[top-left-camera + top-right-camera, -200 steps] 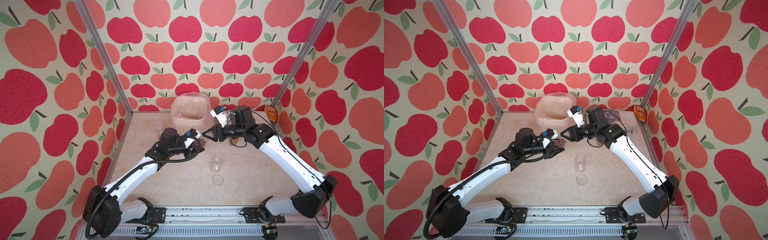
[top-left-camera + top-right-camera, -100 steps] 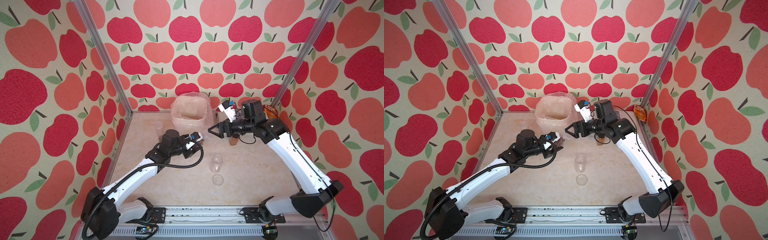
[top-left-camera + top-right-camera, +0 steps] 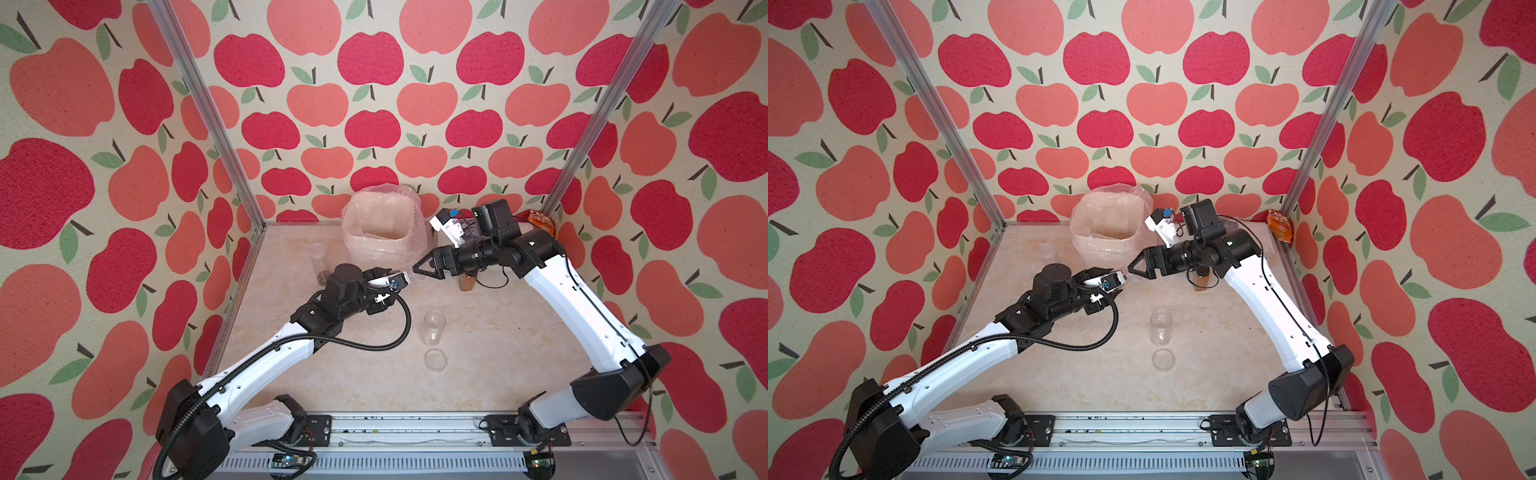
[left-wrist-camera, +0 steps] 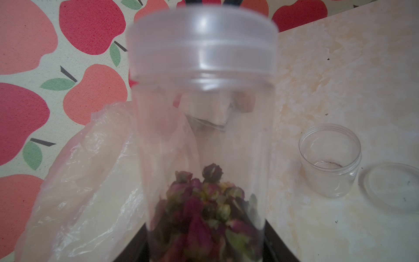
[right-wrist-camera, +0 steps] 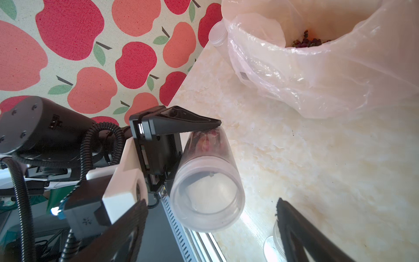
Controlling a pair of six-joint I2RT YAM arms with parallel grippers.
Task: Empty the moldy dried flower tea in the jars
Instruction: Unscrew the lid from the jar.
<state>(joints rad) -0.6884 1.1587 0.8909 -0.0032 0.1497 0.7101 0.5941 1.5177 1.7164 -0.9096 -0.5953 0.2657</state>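
My left gripper [image 3: 386,283] [image 4: 205,249] is shut on a clear jar [image 3: 405,277] [image 4: 204,136], held at a tilt with its clear lid [image 4: 201,43] on. Dried flower tea [image 4: 204,208] fills its base between the fingers. My right gripper [image 3: 419,270] [image 5: 210,226] is open, its fingers standing on either side of that lid [image 5: 207,199] without touching it. A second lidded jar [image 3: 318,257] with tea at its bottom stands at the back left. An empty open jar [image 3: 434,328] [image 4: 330,158] stands mid-table, its loose lid [image 3: 435,359] lying in front of it.
A white bin [image 3: 380,226] lined with a thin plastic bag stands at the back, with some tea [image 5: 310,42] inside. An amber jar [image 3: 467,282] sits under my right arm. An orange packet [image 3: 540,220] lies in the back right corner.
The right gripper's jaws have spread wide around the held jar's lid and it has shifted slightly to the right. The left gripper still holds the jar.
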